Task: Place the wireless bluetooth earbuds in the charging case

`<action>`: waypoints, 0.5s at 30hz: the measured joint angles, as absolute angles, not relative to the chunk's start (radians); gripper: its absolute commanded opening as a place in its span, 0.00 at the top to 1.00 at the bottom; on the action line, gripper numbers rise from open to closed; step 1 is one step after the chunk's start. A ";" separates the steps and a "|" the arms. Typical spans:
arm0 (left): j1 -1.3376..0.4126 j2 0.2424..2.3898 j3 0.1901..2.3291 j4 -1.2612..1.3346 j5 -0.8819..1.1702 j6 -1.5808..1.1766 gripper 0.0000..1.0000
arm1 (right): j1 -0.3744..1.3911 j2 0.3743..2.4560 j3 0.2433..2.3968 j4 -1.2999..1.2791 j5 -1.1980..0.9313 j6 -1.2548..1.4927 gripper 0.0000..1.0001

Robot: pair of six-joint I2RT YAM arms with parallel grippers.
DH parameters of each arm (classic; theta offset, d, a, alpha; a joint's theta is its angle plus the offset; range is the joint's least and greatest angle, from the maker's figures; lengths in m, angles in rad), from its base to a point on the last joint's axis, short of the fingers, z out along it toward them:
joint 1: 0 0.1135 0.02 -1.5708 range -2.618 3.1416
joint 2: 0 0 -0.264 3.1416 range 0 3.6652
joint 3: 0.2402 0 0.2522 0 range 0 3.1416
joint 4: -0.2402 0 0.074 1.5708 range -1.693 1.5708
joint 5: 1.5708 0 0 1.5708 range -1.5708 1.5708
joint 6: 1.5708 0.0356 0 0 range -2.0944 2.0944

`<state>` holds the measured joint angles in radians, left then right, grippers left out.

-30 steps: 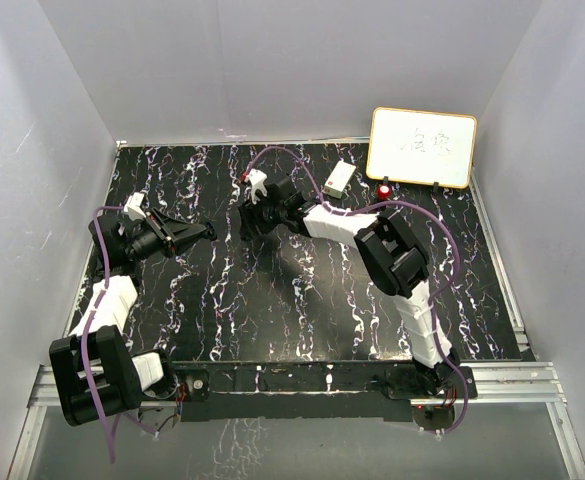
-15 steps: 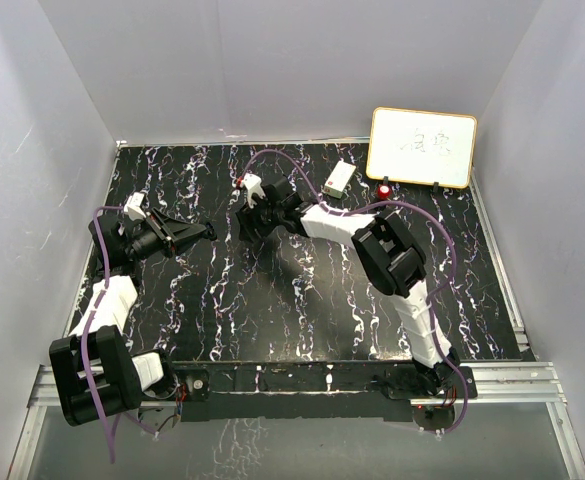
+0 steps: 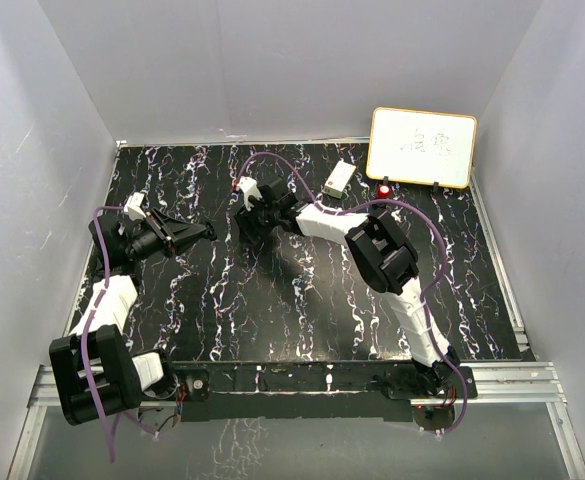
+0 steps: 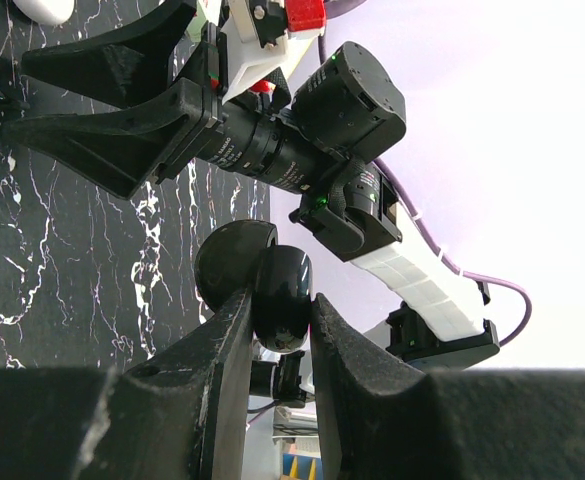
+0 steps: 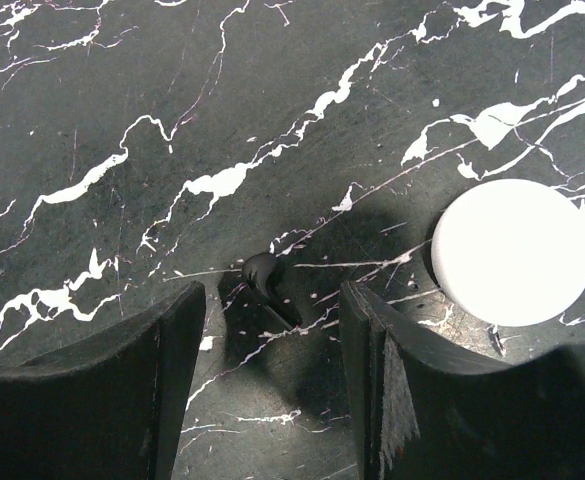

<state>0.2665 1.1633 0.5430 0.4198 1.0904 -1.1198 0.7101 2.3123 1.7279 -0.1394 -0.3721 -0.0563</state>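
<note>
Between the right tool's fingers: black earbud [image 5: 264, 275], a tiny stubby piece lying on the desk [image 5: 92, 110], touching neither finger.
Right tool [image 5: 272, 295]: released, fingers spread either side of the earbud, pointed down at the desk.
Beside that tool, on the right of its wrist view: white round case [image 5: 513, 252], flat on the desk, apart from the earbud and the fingers.
Left tool [image 4: 280, 300]: clenched on black round case [image 4: 272, 285], pinched between both fingers.
Arms: both tools near each other, left of the desk's centre.
Desk surface: black marble pattern with white veins.
Far right corner: whiteboard [image 3: 422, 147], propped upright; small white box [image 3: 339, 178] and red item [image 3: 385, 188] near it.
</note>
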 measured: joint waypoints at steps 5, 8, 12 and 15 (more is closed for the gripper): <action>0.266 1.166 0.545 0.420 1.090 -1.120 1.00 | 0.717 2.314 1.739 -0.158 -0.364 -0.072 0.51; 0.267 1.169 0.545 0.420 1.090 -1.120 1.00 | 0.726 2.316 1.739 -0.164 -0.350 -0.082 0.52; 0.267 1.170 0.545 0.420 1.091 -1.122 1.00 | 0.741 2.319 1.740 -0.163 -0.326 -0.101 0.53; 0.270 1.170 0.548 0.421 1.093 -1.124 1.00 | 0.749 2.320 1.741 -0.162 -0.305 -0.109 0.55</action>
<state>0.2695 1.1698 0.5480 0.4206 1.0931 -1.1240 0.7490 2.3203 1.7412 -0.1619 -0.3050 -0.1085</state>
